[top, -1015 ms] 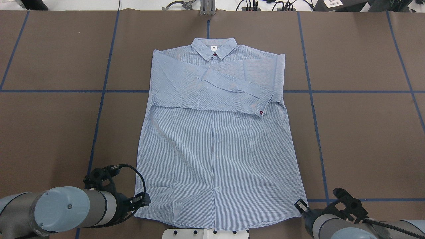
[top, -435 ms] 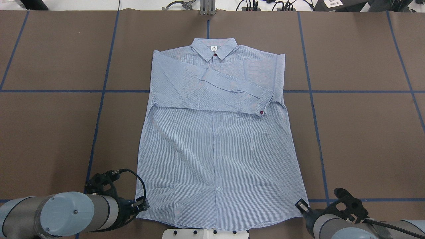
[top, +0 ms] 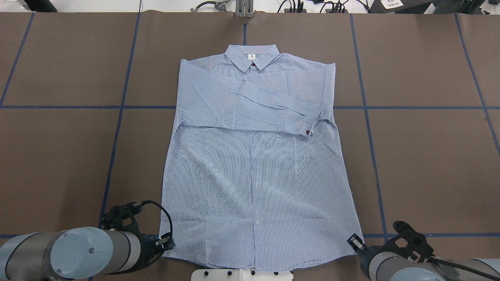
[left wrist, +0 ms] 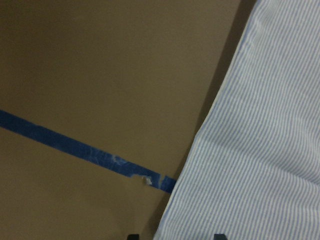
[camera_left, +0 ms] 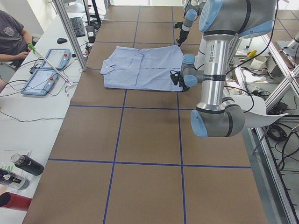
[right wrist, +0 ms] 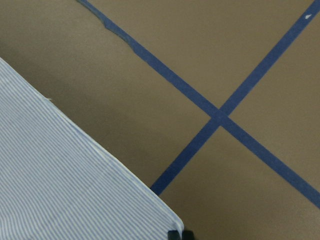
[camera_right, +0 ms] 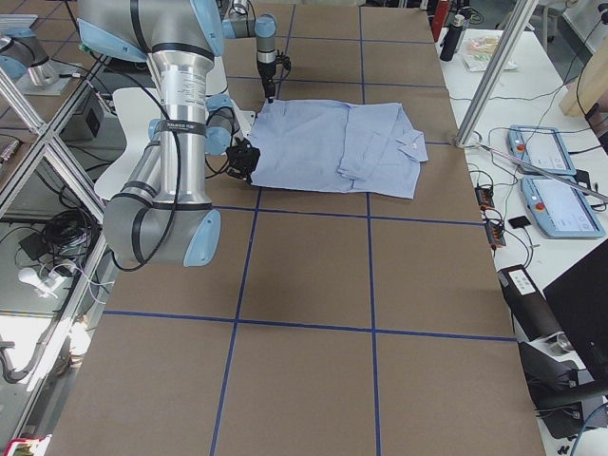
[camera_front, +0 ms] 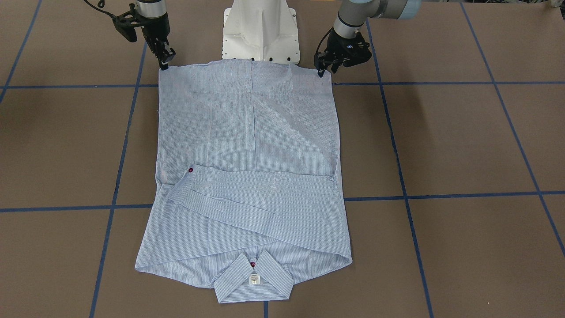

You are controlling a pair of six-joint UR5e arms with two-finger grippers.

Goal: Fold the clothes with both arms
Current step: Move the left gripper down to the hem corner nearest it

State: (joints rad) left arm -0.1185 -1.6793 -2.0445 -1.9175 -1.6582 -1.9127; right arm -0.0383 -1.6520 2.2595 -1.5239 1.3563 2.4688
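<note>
Finds the shirt (top: pixel 254 164) lying flat, front up, at the centre of the overhead frame on the brown bench (top: pixel 58 156), collar (top: pixel 252 54) toward the top edge and hem toward the bottom. Shows both sleeves (top: pixel 269 103) already folded in across the chest, one crossed over the other, with a red-buttoned cuff ending right of centre. Leaves the body at full length from hem to collar. By judgement, only the sleeve stage done, with the lengthwise folds all to come.

Places the left end effector (top: pixel 168 242) at the hem corner in the lower left of the overhead frame, jaws apart. In the left wrist view, shows two dark tips at the bottom edge, spread to either side of the hem's edge, with nothing pinched yet.

Places the right end effector (top: pixel 353 242) at the opposite hem corner, lower right, tips drawn nearly together at the corner's point in the right wrist view. Appears to pinch the cloth, though hard to confirm with so little of the tips showing.

Reads as the take-up of both hem corners, presumably ahead of carrying the hem toward the collar. Calls for the left closing on cloth, not on bare bench.
</note>
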